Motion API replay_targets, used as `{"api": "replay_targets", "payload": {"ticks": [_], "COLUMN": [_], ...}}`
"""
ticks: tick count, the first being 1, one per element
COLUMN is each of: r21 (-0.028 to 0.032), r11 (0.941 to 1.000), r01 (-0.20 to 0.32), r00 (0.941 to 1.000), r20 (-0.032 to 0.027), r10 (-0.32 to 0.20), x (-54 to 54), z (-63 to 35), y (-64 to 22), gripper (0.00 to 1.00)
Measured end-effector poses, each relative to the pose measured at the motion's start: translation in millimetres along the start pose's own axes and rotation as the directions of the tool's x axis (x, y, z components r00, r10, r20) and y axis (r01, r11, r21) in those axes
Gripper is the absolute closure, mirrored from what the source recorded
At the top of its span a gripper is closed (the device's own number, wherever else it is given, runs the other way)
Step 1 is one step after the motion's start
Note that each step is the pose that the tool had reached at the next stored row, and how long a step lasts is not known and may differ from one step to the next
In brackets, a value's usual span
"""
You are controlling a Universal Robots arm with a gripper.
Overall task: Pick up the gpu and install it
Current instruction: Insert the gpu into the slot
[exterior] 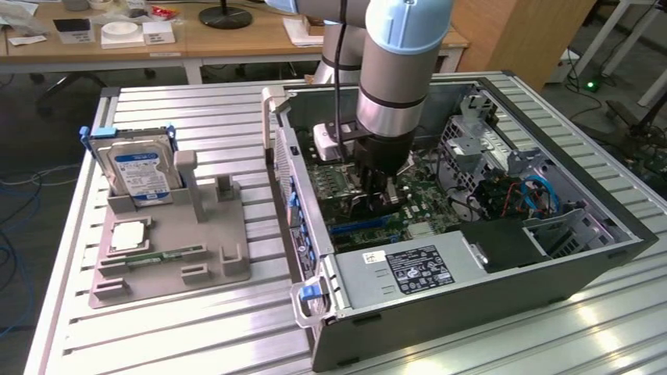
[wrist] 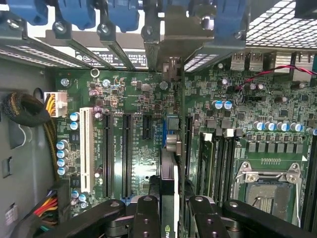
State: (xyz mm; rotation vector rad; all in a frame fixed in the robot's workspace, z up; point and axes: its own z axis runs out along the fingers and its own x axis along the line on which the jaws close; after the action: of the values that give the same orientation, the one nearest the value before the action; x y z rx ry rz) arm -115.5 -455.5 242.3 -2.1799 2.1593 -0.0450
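Gripper (exterior: 377, 205) low inside the open computer case (exterior: 583, 262), fingers (wrist: 147, 215) clamped on the gpu (wrist: 167, 173).

The card stands on edge over the motherboard (wrist: 133, 99), parallel to its long black slots (wrist: 105, 153), with the silvery bracket end toward the case wall with the blue latches; whether it touches a slot cannot be told. The case sits toward the tabletop's (exterior: 208, 328) edge at the exterior view's right, and the hard drive (exterior: 140, 172) stands upright in a grey holder (exterior: 167, 266) near the opposite edge.

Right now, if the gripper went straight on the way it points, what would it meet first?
The gripper, shut on the gpu, points at the motherboard. The gpu's far edge would likely reach that board first, among its slots. How close it is I cannot tell.
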Motion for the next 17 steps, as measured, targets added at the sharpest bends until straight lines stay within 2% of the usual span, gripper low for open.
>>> {"api": "replay_targets", "payload": {"ticks": [4, 9, 17], "r21": [0.0005, 0.0061, 0.0065], "r11": [1.0000, 1.0000, 1.0000], "r01": [0.000, 0.000, 0.000], "r00": [1.0000, 1.0000, 1.0000], "r20": [0.0006, 0.0027, 0.0028], "r10": [0.000, 0.000, 0.000], "x": [0.0, -0.1, -0.4], "z": [0.2, 0.2, 1.7], "y": [0.1, 0.1, 1.9], "gripper": [0.73, 0.73, 0.73]}}
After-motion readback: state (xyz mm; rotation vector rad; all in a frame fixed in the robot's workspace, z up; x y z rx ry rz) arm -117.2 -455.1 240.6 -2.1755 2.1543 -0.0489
